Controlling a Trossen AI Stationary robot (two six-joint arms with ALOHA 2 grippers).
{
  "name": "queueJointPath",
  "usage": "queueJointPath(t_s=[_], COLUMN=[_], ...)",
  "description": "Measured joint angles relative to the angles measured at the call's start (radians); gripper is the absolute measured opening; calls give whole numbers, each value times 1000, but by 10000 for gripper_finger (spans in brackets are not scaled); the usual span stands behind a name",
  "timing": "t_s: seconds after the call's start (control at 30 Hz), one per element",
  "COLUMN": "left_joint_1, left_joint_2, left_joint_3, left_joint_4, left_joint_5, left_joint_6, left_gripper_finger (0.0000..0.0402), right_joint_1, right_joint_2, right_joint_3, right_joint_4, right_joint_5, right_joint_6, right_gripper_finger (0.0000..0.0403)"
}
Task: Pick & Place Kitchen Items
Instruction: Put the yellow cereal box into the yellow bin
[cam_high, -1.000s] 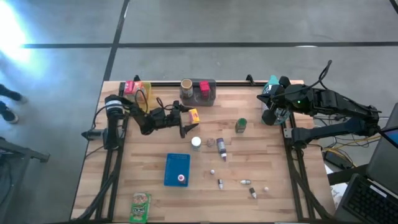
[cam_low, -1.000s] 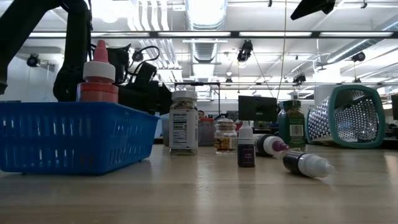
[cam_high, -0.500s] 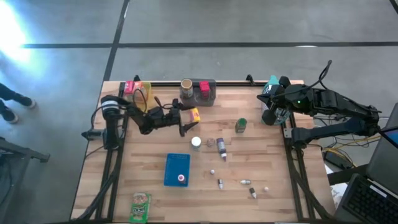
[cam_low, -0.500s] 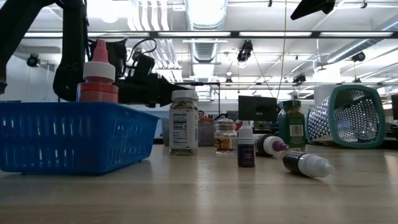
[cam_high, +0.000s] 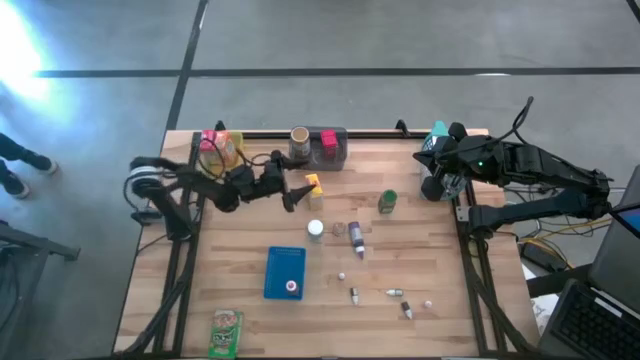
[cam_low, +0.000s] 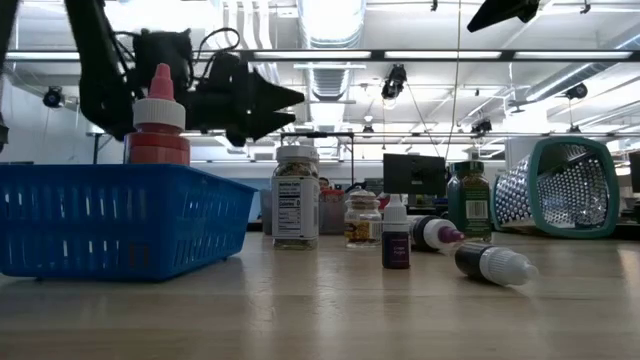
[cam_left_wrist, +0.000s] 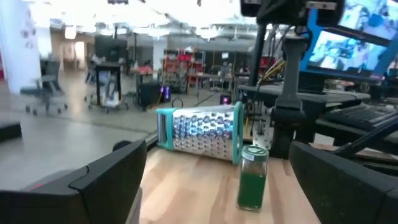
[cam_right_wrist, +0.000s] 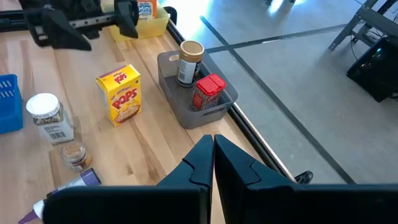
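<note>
My left gripper (cam_high: 296, 192) is open and hangs above the table, just left of the yellow Pops box (cam_high: 313, 184), which stands on its base. In the left wrist view its fingers stand wide apart (cam_left_wrist: 214, 180) with nothing between them. A green jar (cam_left_wrist: 252, 176) stands farther off. A white-capped jar (cam_high: 315, 229), a small jar (cam_high: 338, 229) and a purple bottle (cam_high: 356, 237) sit mid-table. Several tiny bottles (cam_high: 395, 292) lie nearer. My right gripper (cam_right_wrist: 213, 149) is shut and waits at the table's right edge (cam_high: 434, 185).
A blue basket (cam_high: 284, 272) holds a red-capped bottle (cam_high: 291, 288). The grey bin (cam_high: 325, 147) at the far edge holds a can and a red-lidded jar. A yellow bin (cam_high: 222, 150) is far left. A grater (cam_high: 437, 135) lies far right and a green packet (cam_high: 226, 330) near left.
My left gripper has risen from beside the yellow box to well above the table, and its arm has drawn back a little toward the table's left edge. The box and the other items have stayed where they were.
</note>
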Motion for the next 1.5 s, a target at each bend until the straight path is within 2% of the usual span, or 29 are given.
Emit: queueJointPath(t_s=[0.13, 0.2, 0.27, 0.33, 0.4, 0.5, 0.63, 0.7, 0.77, 0.9, 0.97, 1.23, 1.33, 1.5], left_joint_1=[3, 2, 1, 0, -3, -4, -5, -7, -18, -42, -56, -80, -87, -86], left_joint_2=[-189, -297, -386, -427, -427, -393, -359, -348, -338, -329, -323, -256, -198, -97], left_joint_3=[27, 80, 176, 307, 430, 560, 648, 673, 685, 688, 688, 698, 749, 849], left_joint_4=[-293, -566, -919, -1274, -1545, -1756, -1829, -1843, -1843, -1843, -1841, -1885, -1944, -2067], left_joint_5=[-1, 8, 10, 10, 3, -9, -29, -16, -8, 16, 43, 2, 0, -16], left_joint_6=[17, 58, 117, 194, 244, 286, 294, 366, 480, 834, 960, 1068, 1131, 1327], left_gripper_finger=[399, 399, 400, 400, 399, 399, 399, 399, 399, 399, 399, 399, 399, 398], right_joint_1=[0, 0, 0, 0, 0, 0, 0, 0, 0, 0, 0, 0, 0, 0], right_joint_2=[0, 0, 0, 0, 0, 0, 0, 0, 0, 0, 0, 0, 0, 0], right_joint_3=[0, 0, 0, 0, 0, 0, 0, 0, 0, 0, 0, 0, 0, 0], right_joint_4=[0, 0, 0, 0, 0, 0, 0, 0, 0, 0, 0, 0, 0, 0], right_joint_5=[0, 0, 0, 0, 0, 0, 0, 0, 0, 0, 0, 0, 0, 0], right_joint_6=[0, 0, 0, 0, 1, 2, 2, 0, 0, 0, 2, 1, 0, 0], right_gripper_finger=[8, 8, 8, 8, 8, 8, 8, 8, 8, 8, 8, 8, 8, 8])
